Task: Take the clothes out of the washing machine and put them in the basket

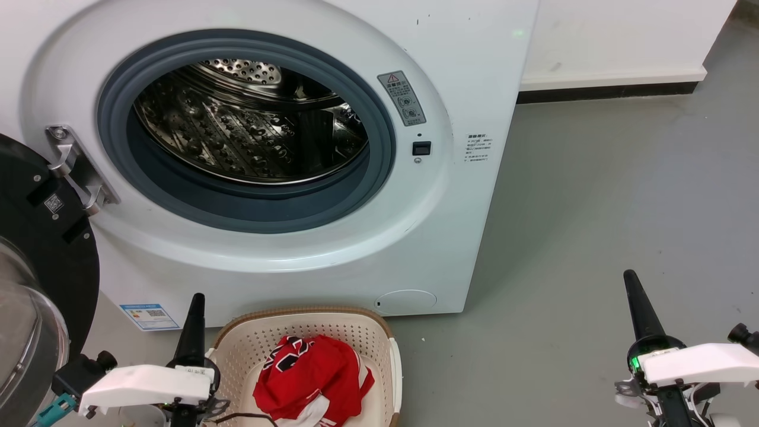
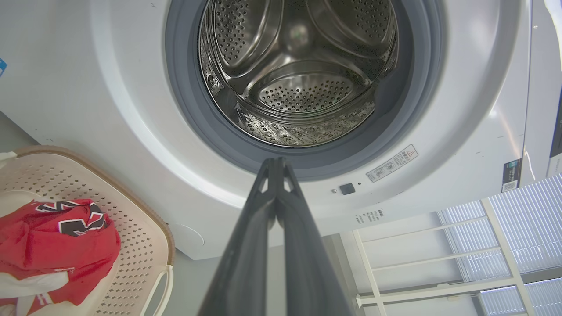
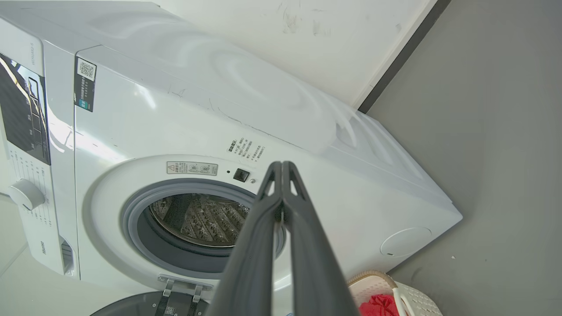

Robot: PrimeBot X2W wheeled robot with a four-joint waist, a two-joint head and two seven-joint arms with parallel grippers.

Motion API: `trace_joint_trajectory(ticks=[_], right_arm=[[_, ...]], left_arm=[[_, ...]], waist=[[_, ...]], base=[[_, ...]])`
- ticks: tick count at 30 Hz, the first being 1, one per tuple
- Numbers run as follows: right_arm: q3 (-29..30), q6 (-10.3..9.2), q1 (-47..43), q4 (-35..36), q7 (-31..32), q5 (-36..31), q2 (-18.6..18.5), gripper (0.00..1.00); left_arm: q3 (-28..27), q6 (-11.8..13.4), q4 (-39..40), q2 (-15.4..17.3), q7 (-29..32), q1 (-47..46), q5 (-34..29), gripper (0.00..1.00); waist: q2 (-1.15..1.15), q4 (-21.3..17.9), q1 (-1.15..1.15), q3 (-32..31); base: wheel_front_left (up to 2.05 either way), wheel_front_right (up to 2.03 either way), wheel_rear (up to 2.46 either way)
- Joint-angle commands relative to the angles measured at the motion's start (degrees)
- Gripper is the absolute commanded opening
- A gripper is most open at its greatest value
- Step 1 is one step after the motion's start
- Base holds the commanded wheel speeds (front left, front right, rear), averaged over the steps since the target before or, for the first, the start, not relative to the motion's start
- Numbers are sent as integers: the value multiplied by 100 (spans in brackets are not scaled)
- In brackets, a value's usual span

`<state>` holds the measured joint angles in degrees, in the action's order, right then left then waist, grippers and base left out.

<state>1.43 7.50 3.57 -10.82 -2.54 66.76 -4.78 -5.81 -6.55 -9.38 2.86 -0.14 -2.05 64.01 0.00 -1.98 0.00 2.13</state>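
Head view gives us one large white front-loading washing machine (image 1: 468, 71) with its black-framed glass door (image 1: 41, 249) swung wide to our left. The round grey rubber rim (image 1: 379, 148) frames a perforated steel drum (image 1: 249, 130). One small cream-white perforated plastic basket with a brown rim (image 1: 308, 311) stands on the grey floor (image 1: 593, 237), close against the machine's lower front. The bright red clothes with white panels and black-and-white trim (image 1: 314, 379) lie heaped inside it; we cannot count separate garments in the heap. Our left gripper (image 1: 197, 302) hangs just beside the basket's left edge, between basket and door. Our right gripper (image 1: 631, 281) is well apart over open floor right of the machine. Left wrist view looks along the left gripper (image 2: 275, 163): its two dark fingers are pressed together with nothing between them, aimed at the porthole's lower rim. Bare steel shows inside the drum, and the basket with the red heap sits at lower left. Right wrist view shows the right gripper (image 3: 281, 166) with both fingers likewise pressed together and empty, before the machine's front. The basket's edge shows at lower right, with open floor beyond.
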Motion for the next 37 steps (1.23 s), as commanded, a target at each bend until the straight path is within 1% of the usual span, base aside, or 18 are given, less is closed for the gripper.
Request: trace_joint_trajectory(ticks=[1, 18, 37], right_arm=[[25, 0, 151, 26, 23, 132, -29, 0], [107, -1, 190, -99, 274, 1084, -17, 0], [203, -1, 253, -212, 522, 1989, 8, 0]], left_arm=[[-16, -20, 22, 5, 22, -135, 119, 0], [-42, -51, -157, 4, 259, -242, 1096, 0], [-68, -84, -334, 3, 492, -349, 2038, 0]], waist=[[0, 3, 0, -3], [0, 63, 0, -62], [0, 130, 0, -128]], base=[[0, 0, 0], [0, 0, 0], [0, 0, 0]])
